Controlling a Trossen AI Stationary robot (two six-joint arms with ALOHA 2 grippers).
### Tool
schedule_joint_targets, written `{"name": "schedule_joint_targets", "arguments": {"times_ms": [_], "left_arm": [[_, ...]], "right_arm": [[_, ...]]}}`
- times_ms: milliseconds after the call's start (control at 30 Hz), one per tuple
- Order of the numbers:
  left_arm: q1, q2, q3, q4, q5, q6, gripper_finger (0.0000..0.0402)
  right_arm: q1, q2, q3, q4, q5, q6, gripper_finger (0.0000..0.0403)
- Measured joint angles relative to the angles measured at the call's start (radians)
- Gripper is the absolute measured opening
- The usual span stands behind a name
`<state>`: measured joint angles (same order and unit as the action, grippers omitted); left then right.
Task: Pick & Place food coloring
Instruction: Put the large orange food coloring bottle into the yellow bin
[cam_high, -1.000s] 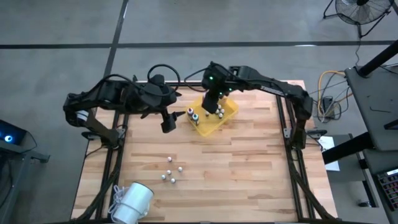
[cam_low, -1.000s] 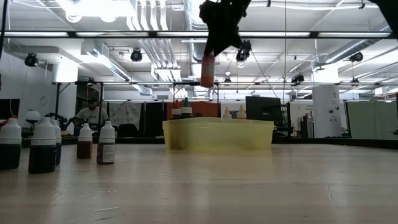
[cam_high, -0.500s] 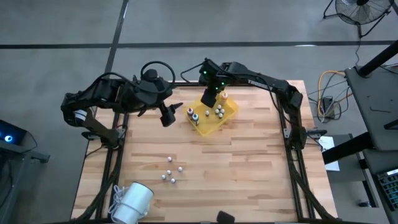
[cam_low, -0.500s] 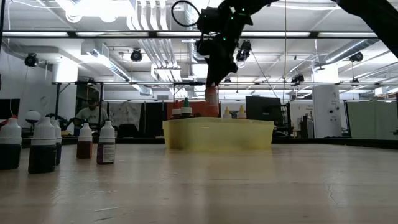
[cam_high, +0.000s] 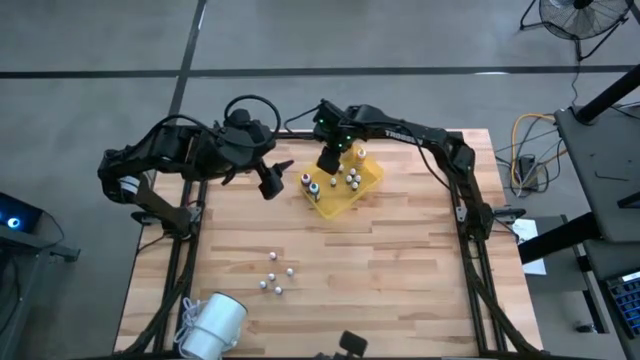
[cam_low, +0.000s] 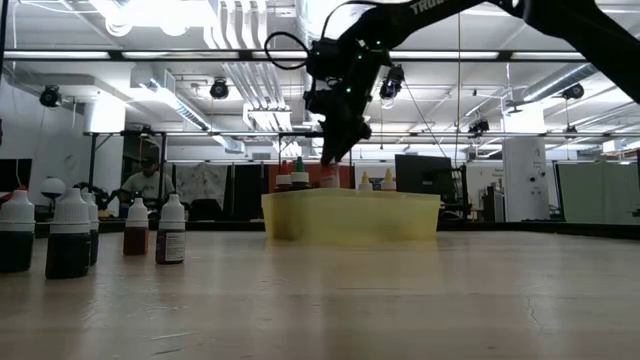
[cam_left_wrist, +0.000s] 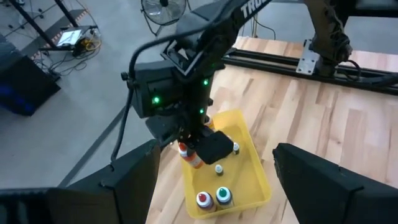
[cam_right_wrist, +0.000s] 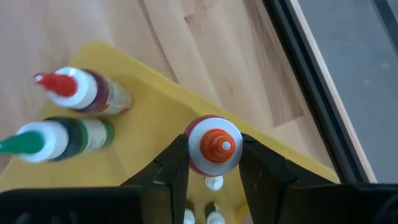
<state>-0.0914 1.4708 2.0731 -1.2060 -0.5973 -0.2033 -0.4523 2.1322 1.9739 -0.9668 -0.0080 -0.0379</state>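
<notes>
A yellow tray (cam_high: 340, 207) lies on the far middle of the wooden table. Food coloring bottles stand in it, among them a red-capped one (cam_right_wrist: 68, 90) and a green-capped one (cam_right_wrist: 43, 138). My right gripper (cam_high: 330, 160) hangs over the tray's far left corner, shut on an orange-capped bottle (cam_right_wrist: 213, 144). In the low view the bottle's lower end (cam_low: 329, 177) is hidden behind the tray's rim (cam_low: 350, 197). Whether it touches the tray's floor is hidden. My left gripper (cam_high: 270, 185) waits wide open just left of the tray, holding nothing. My right gripper pinches the orange-capped bottle between its two fingers, by the white shoulder just under the cap (cam_right_wrist: 202, 163). The fingers come from above, slanting down. The bottle hangs below them, cap up and a little tilted (cam_left_wrist: 191, 157).
Several white-capped dark bottles (cam_low: 70, 235) stand in a loose group on the table's near middle (cam_high: 273, 275). A white cylinder (cam_high: 213, 325) lies at the near left corner. Bare wood lies right of the tray.
My right gripper has come down with the orange-capped bottle, from well above the tray to its rim, and has gone a little toward the table's left edge. The bottle has stayed in the hold, cap up.
</notes>
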Motion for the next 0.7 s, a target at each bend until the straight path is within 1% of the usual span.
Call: {"name": "schedule_joint_targets", "arguments": {"times_ms": [433, 700], "left_arm": [[0.000, 0.000, 0.000, -0.007, -0.008, -0.018, 0.0284], [0.000, -0.001, 0.000, -0.007, -0.015, -0.023, 0.0284]], "right_arm": [[0.000, 0.031, -0.019, 0.062, 0.008, 0.004, 0.0107], [0.000, 0.030, -0.087, 0.106, 0.011, 0.017, 0.0107]]}}
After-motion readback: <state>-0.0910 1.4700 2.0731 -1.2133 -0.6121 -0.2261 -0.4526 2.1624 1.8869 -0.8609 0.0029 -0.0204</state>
